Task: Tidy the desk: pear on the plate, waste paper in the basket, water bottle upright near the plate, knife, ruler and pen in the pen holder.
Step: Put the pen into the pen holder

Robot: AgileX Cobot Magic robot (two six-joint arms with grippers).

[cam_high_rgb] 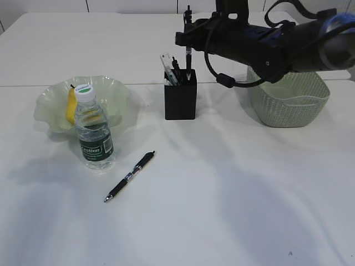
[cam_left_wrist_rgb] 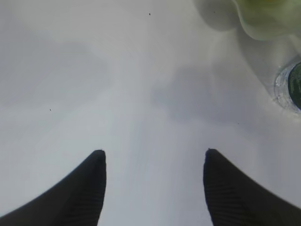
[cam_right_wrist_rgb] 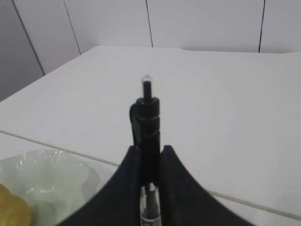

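Note:
My right gripper (cam_high_rgb: 188,40) is shut on a black pen (cam_high_rgb: 188,58), held upright with its tip just above the black pen holder (cam_high_rgb: 180,102). In the right wrist view the pen (cam_right_wrist_rgb: 147,117) stands between the closed fingers of the gripper (cam_right_wrist_rgb: 150,148). The clear ruler (cam_high_rgb: 166,62) and other dark items stick out of the holder; I cannot pick out the knife among them. A second black pen (cam_high_rgb: 129,176) lies on the table. The pear (cam_high_rgb: 71,105) rests on the plate (cam_high_rgb: 119,91). The water bottle (cam_high_rgb: 94,133) stands upright before it. My left gripper (cam_left_wrist_rgb: 154,153) is open over bare table. No waste paper shows.
The sage-green basket (cam_high_rgb: 288,102) stands at the right, behind my right arm; its inside is hidden. In the left wrist view the plate's rim (cam_left_wrist_rgb: 268,19) and the bottle (cam_left_wrist_rgb: 292,87) sit at the upper right. A table seam runs behind the holder.

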